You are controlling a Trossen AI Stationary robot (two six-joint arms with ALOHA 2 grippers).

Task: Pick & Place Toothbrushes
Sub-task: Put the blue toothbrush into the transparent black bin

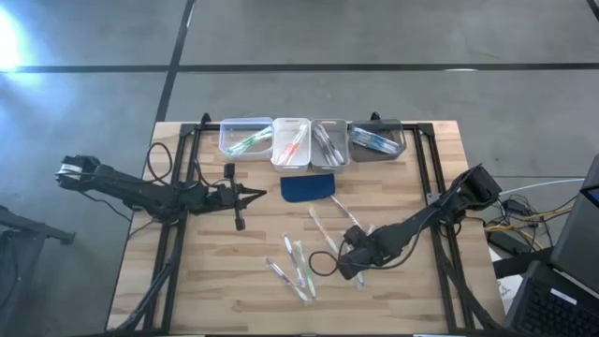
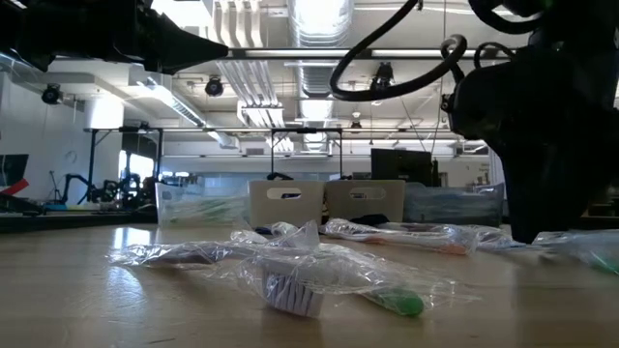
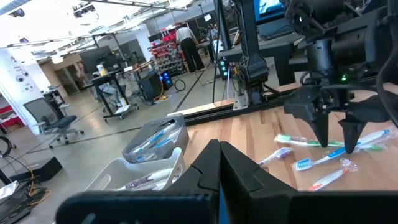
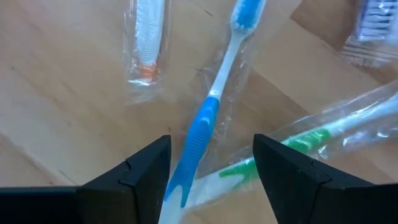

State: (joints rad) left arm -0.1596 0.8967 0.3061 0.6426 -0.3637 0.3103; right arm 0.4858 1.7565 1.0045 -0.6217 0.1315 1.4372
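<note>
Several wrapped toothbrushes (image 1: 299, 264) lie loose on the wooden table's near middle. My right gripper (image 4: 211, 174) points down over them, open. Its fingers stand on either side of the handle of a blue toothbrush (image 4: 208, 112) without touching it. A green toothbrush (image 4: 305, 143) lies slantwise beside it, its handle end crossing the blue handle. The left wrist view shows the same gripper (image 3: 336, 146) just above the blue toothbrush (image 3: 323, 158). My left gripper (image 1: 255, 194) waits shut, level, at the table's left middle.
Four small bins (image 1: 309, 140) holding toothbrushes stand in a row at the far edge. A dark blue pad (image 1: 307, 187) lies in front of them. An orange-tipped wrapped brush (image 4: 144, 43) lies near the blue one. Black frame rails (image 1: 435, 178) run along both sides.
</note>
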